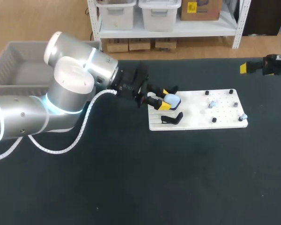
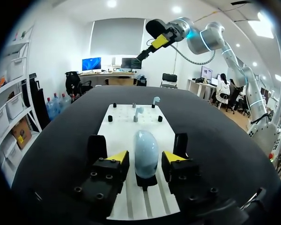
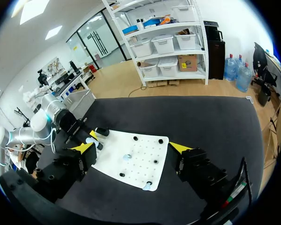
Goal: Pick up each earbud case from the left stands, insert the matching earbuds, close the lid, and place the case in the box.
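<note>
One empty stand: black, on the near left part of the white board, with nothing on it.
Bench: black; the board lies on it right of the middle.
Earbud case: pale blue and rounded, upright on a second black stand just beyond the empty one, at the board's left end.
Left tool: comes in from the left. Its fingers are open with the case between the yellow tips and a thin gap on each side, so it has hold of nothing.
Earbuds: two pale ones on the board's right half, one mid-board and the other at the near right corner, among small black pegs.
Right tool: above the bench's far right edge, well apart from the board, fingers spread wide and empty.
Box: a grey slatted bin at the far left, beyond the left arm.
</note>
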{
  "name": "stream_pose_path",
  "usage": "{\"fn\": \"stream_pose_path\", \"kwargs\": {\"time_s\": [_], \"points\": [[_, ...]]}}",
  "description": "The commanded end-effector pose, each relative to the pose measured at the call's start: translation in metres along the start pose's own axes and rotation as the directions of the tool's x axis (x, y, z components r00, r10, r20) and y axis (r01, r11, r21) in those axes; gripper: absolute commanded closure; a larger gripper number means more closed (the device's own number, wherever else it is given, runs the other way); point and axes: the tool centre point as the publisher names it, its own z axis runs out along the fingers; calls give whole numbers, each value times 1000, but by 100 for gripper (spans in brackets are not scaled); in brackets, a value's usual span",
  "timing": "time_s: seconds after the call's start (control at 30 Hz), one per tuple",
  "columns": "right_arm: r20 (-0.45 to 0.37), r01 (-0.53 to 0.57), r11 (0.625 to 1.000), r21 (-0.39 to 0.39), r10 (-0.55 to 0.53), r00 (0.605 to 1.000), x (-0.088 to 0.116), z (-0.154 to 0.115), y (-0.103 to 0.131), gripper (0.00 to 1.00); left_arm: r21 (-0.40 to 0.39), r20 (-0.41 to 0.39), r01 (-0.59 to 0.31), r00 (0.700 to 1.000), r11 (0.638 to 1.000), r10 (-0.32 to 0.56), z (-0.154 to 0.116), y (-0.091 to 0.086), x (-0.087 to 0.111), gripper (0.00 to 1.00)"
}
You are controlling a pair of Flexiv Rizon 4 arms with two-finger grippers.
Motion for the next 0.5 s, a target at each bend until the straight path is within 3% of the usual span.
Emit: {"fn": "stream_pose_path", "kwargs": {"time_s": [0.03,0.27,0.5], "points": [[-1,0,1000,2,0,1000,0,0,0,0,-6,8,-2,1000,1000,2,1,-1,1,59],[-1,0,1000,2,0,1000,0,0,0,0,-5,12,-3,1000,1000,4,1,-1,1,66],[-1,0,1000,2,0,1000,0,0,0,0,-1,11,-5,1000,1000,5,2,-2,2,84]]}}
